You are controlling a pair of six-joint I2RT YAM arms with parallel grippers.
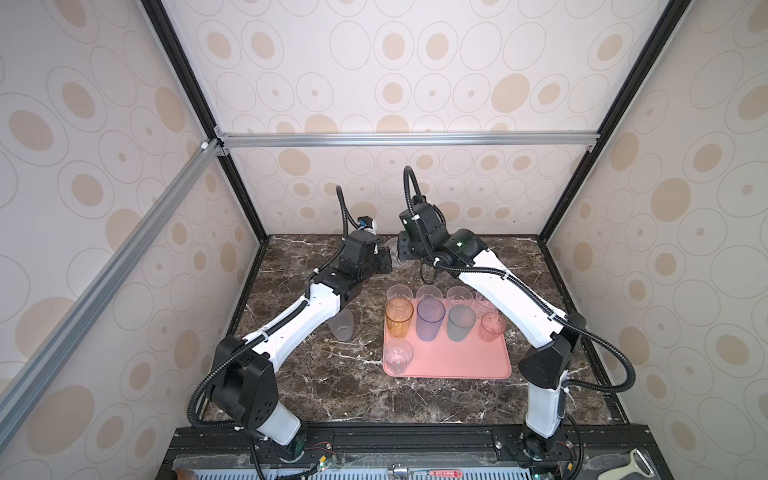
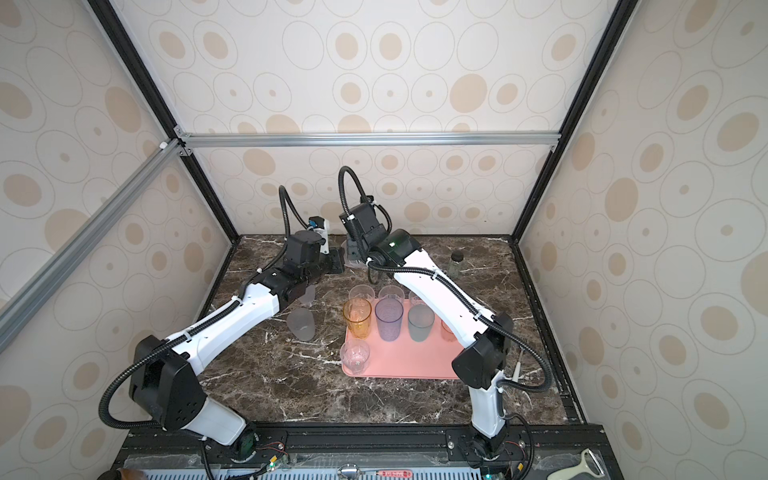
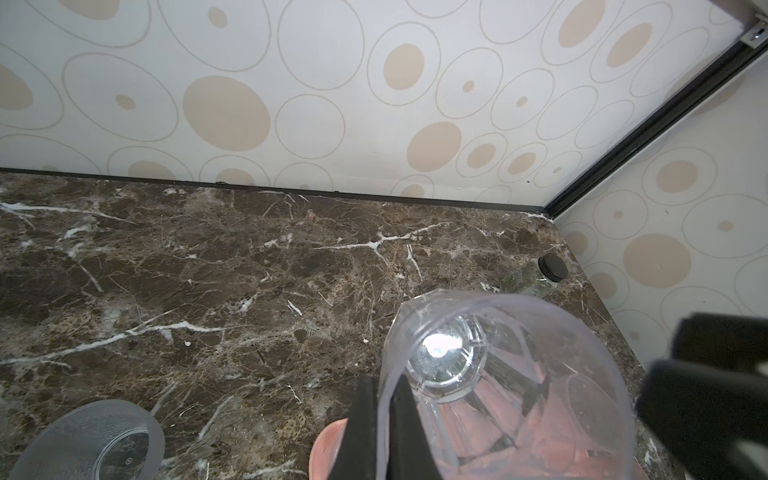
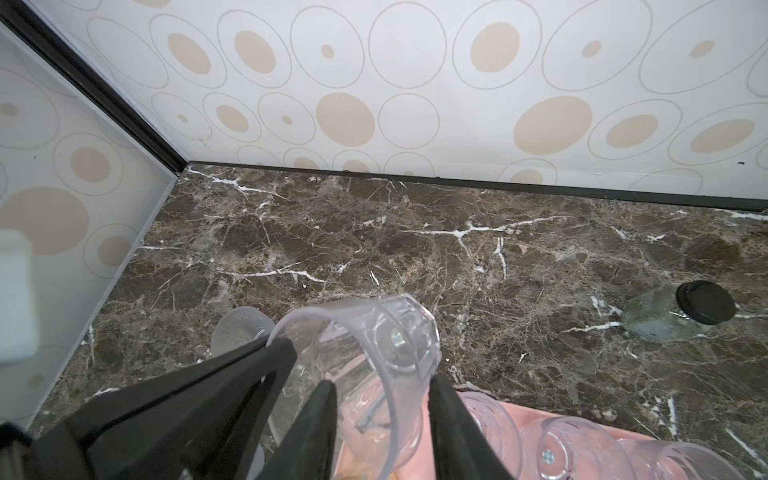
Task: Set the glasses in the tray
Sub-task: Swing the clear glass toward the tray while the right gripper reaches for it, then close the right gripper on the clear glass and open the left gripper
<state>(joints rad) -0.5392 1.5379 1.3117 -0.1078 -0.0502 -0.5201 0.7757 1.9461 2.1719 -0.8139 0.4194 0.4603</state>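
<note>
Glasses (image 1: 430, 318) stand in rows on the pink tray (image 1: 457, 361) — one clear faceted tumbler (image 3: 498, 374) is aloft beyond it, rim pinched in the closed left pincer (image 3: 382, 399), with the right pincer (image 4: 382, 399) spread astride its wall. A frosted tumbler (image 1: 343, 326) sits on the counter (image 1: 332, 374) near the tray.

Finding: robotics test cell. Evidence: aluminium-profile frame (image 1: 407, 139) and printed wall panels (image 1: 415, 62) enclose the space beyond the right gripper (image 4: 380, 384); marble-pattern tabletop (image 4: 374, 232) beneath it; arm bases (image 1: 534, 446) bolted to a black rail (image 1: 415, 437) well behind it, wiring (image 1: 322, 449) exposed.
</note>
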